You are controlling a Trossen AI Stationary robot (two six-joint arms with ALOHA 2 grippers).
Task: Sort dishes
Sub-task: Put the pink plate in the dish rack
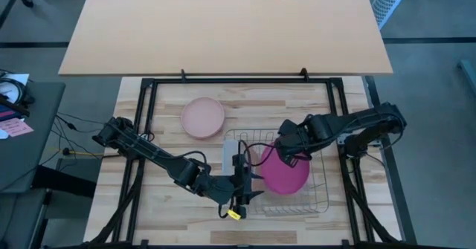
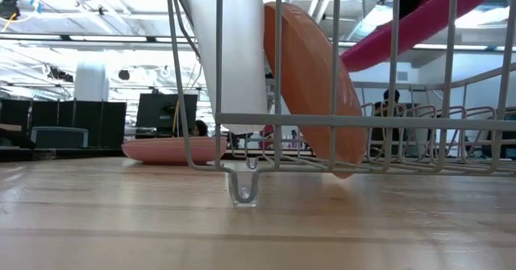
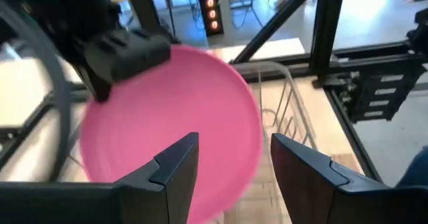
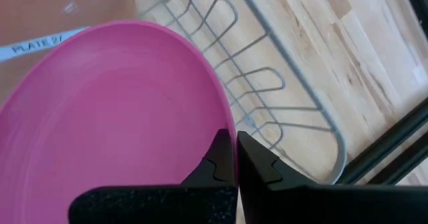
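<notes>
We can read "PLATE 27" on a white label strip (image 4: 41, 45), stuck to the orange-tan plate (image 4: 60, 10) in the right wrist view.

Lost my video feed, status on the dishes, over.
Right gripper shut on magenta plate, held over wire rack. Left gripper open, facing that plate. Orange plate racked; pale pink plate on table. Nothing blocking.

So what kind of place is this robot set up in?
Probably a lab or open workshop: a wooden table inside a black frame, rows of monitors behind it, and bright ceiling lights above.
</notes>
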